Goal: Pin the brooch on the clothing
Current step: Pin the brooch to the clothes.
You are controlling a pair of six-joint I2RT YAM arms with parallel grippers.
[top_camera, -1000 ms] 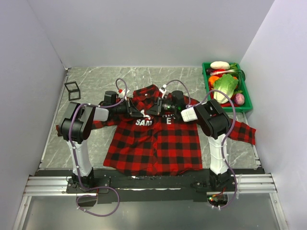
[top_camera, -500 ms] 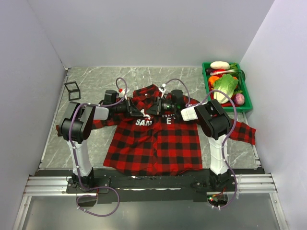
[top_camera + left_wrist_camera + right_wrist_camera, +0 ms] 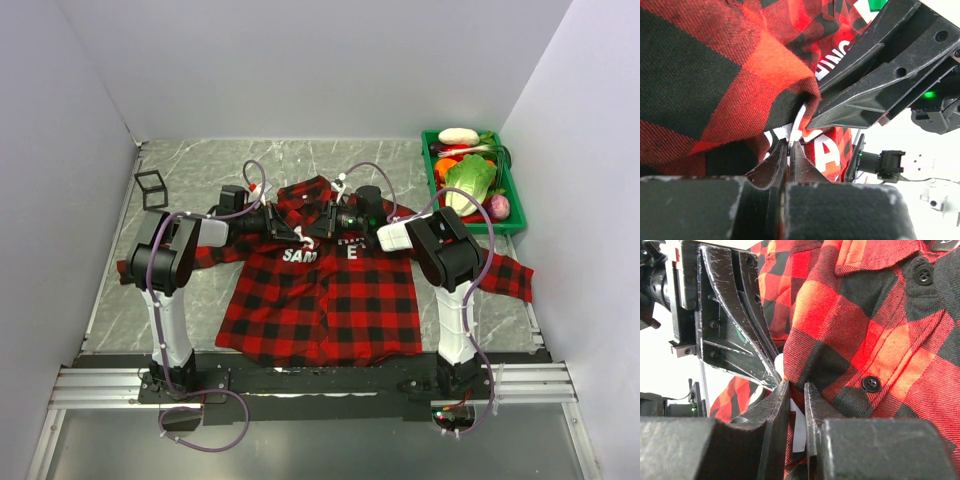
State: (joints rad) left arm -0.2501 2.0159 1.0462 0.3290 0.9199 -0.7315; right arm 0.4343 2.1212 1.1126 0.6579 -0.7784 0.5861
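Contact at the chest of the shirt, shown in wrist and overhead views. Left gripper: fingers pressed together on a thin pale sliver that rises from their tips to a fold of cloth. The sliver is judged to be the brooch seen edge-on; its round face is not shown. Right gripper: fingers drawn close with only a narrow gap, pinching a raised fold of the shirt just beside the button placket. The two sets of tips stand touching or nearly so, at the lettering below the collar. The rest of the shirt lies spread on the table, sleeves out to either side. Well apart are a black wire cube at far left and a green crate of vegetables at far right. Handling, as a judgement: the brooch is light, stiff and small enough to twist or slip in a pinch, so it is best held by its rim with the pin side free. The flannel is soft and limp, and will yield under a pin unless the fold is held taut close to the point of entry.
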